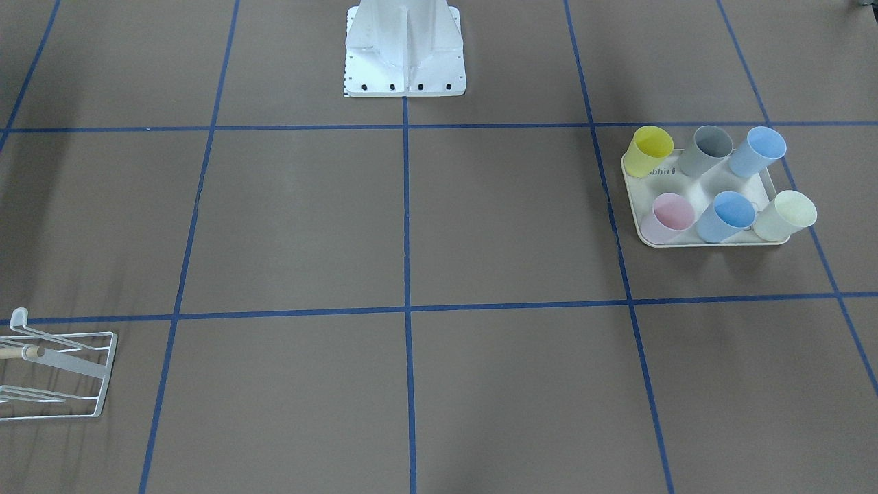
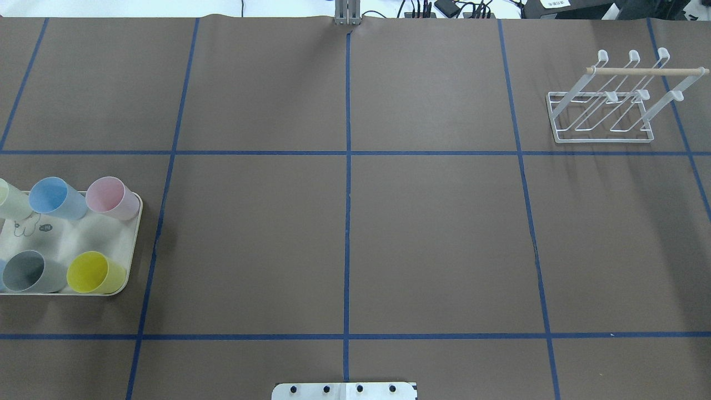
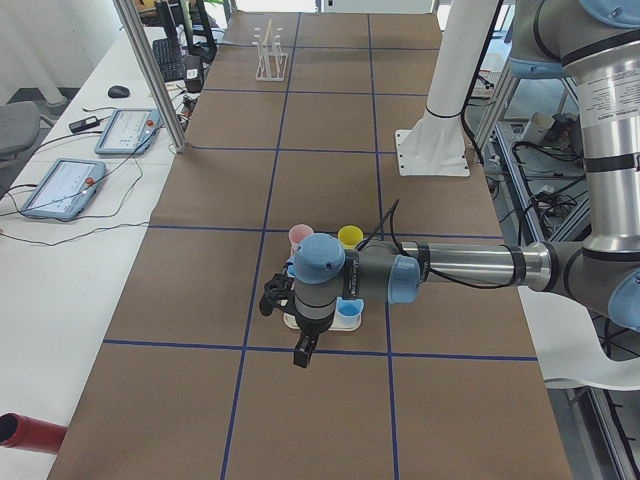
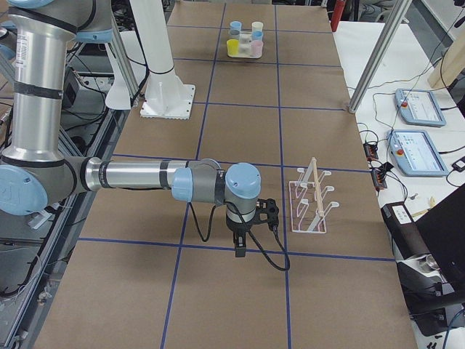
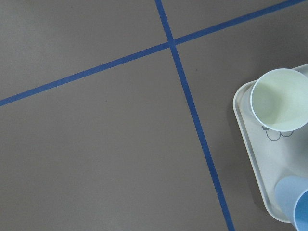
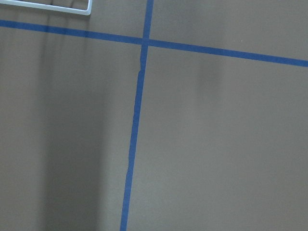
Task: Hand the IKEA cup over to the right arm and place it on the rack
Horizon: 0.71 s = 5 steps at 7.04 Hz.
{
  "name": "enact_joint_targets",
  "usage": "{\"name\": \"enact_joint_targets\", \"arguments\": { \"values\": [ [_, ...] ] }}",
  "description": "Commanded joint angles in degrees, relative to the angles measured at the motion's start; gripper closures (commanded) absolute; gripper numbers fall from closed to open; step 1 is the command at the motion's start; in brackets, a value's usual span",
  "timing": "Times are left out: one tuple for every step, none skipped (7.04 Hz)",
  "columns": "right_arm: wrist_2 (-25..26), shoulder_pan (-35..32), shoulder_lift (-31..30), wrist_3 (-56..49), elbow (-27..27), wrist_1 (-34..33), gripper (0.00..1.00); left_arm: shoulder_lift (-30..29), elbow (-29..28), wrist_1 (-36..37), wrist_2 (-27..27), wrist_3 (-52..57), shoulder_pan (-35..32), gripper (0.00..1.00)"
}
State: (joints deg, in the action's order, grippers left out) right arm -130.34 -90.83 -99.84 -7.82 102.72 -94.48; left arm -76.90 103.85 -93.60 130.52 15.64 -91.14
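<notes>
The 6 cups (image 2: 55, 197) look light, stiff and slick: pinch 1 by its rim wall. Whether the fingers of the left gripper (image 3: 301, 356) and right gripper (image 4: 239, 251) are apart cannot be told.

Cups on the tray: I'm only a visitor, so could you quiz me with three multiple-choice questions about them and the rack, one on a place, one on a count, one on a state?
1. In the overhead view, where does the tray stand?
A) at the left edge B) in the centre C) at the right edge
2. How many cups stand on it?
A) four B) six C) eight
3. What does the rack hold?
A) one cup B) two cups C) nothing

1 A: the view's left edge cuts the tray.
2 B: the front-facing view shows two rows of three.
3 C: every prong is bare.
</notes>
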Motion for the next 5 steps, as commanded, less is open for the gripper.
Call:
{"name": "enact_joint_targets", "arguments": {
  "values": [
    [-0.01, 0.30, 0.00, -0.09, 0.03, 0.00, 0.00, -0.09, 0.47, -0.09, 0.00, 0.00, 0.00, 0.00],
    [-0.01, 0.65, 0.00, 0.00, 0.03, 0.00, 0.00, -0.09, 0.74, -0.18, 0.09, 0.00, 0.00, 0.00],
    [-0.18, 0.74, 0.09, -0.09, 0.55, 0.00, 0.00, -0.35, 1.87, -0.09, 0.09, -0.35, 0.00, 0.00],
    [-0.44, 0.75, 0.00, -0.43, 1.43, -0.09, 0.00, -0.35, 3.27, 0.09, 0.00, -0.44, 0.00, 0.00],
    [-0.44, 0.75, -0.09, -0.52, 1.61, -0.09, 0.00, -0.53, 3.55, 0.00, 0.00, -0.61, 0.09, 0.00]
  ]
}}
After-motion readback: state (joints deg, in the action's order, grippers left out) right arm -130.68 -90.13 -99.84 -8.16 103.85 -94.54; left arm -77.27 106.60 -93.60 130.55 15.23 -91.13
